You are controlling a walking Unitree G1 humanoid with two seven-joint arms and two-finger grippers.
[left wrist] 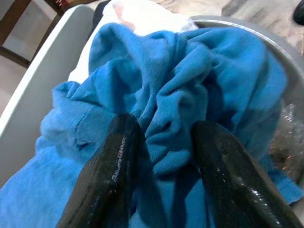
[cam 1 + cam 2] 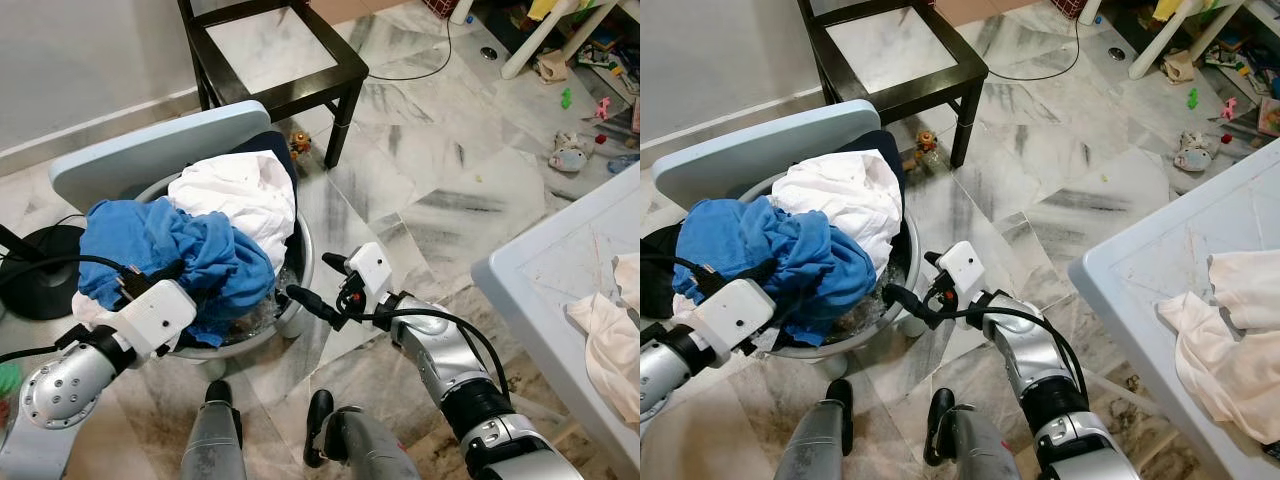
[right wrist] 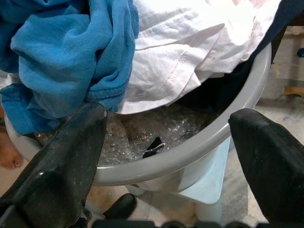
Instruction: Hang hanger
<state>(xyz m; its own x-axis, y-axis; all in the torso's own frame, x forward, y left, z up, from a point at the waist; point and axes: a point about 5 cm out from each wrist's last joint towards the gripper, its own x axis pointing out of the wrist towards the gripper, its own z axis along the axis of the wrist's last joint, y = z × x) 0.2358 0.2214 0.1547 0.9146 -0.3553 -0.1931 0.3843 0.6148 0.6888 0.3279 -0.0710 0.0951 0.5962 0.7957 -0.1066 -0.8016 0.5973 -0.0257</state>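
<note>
Blue crumpled cotton shirt (image 1: 190, 95) is pinched by the left gripper (image 1: 164, 156) atop the round grey plastic basin (image 3: 223, 128); right gripper (image 2: 318, 285) is held spread beside its rim; hanger's whereabouts cannot be told.

No readable text, no labels, no brands, no numbers on anything in view

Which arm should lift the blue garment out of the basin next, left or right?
Left. The left gripper is already around a fold of the blue garment atop the basin. The right gripper is open beside the basin rim, holding nothing, so it would probably need to reposition.
</note>
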